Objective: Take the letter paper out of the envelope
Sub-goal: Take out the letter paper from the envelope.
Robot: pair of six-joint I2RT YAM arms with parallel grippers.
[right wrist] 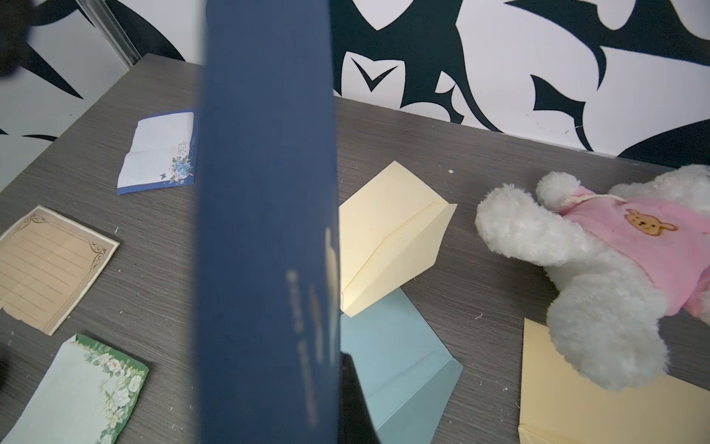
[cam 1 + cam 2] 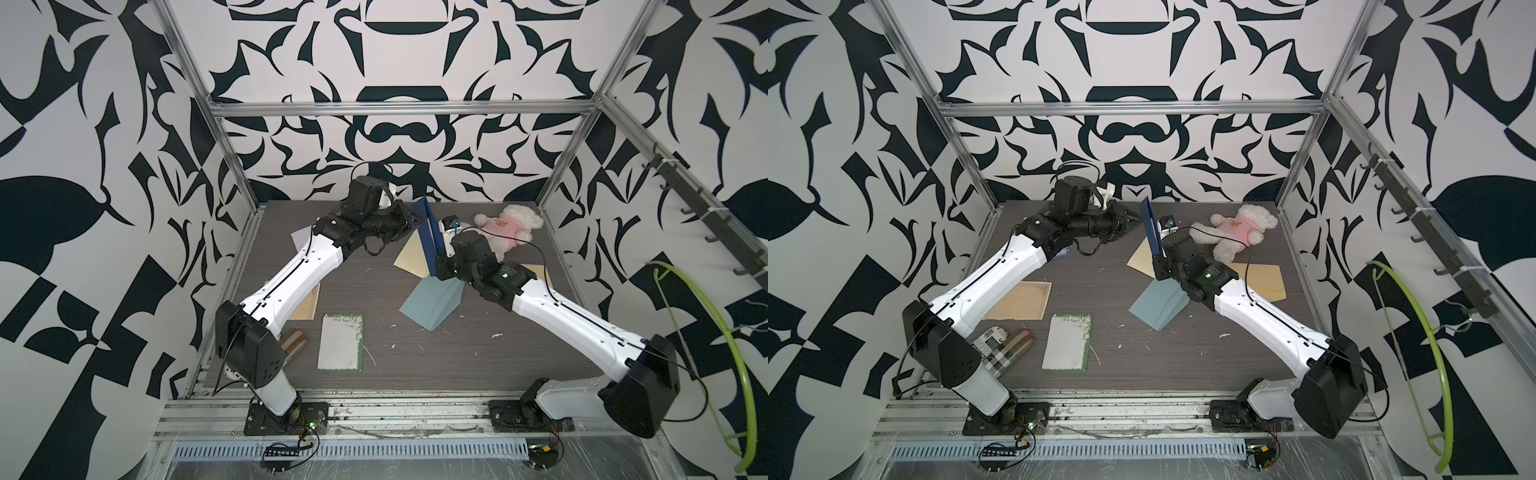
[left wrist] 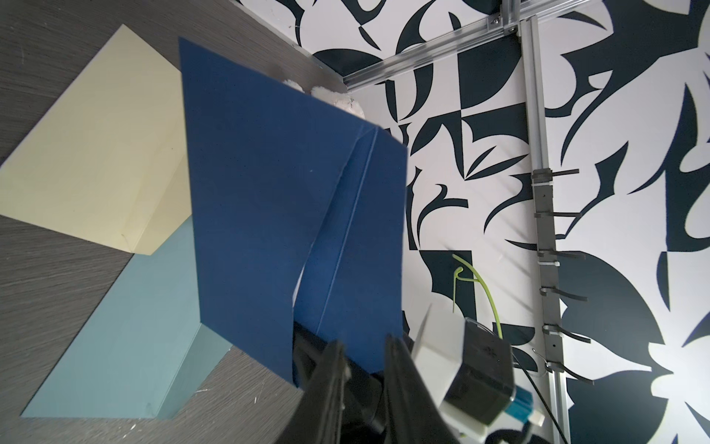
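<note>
**Blue envelope held on edge beside the bear**

My right claw is clamped on the lower end of the dark blue envelope. It holds the envelope upright in the air just beside the plush bear, on the bear's side that faces my other arm. My left claw sits at the envelope's upper part, farther from the bear. Its 2 fingers stand a little apart, with the envelope's edge showing in the gap. The letter paper may be the pale sliver under the flap, but the view is too tight to be sure. Below the raised envelope, near the bear, 2 more envelopes lie flat on the table, touching: a cream one and a light blue one.
</note>
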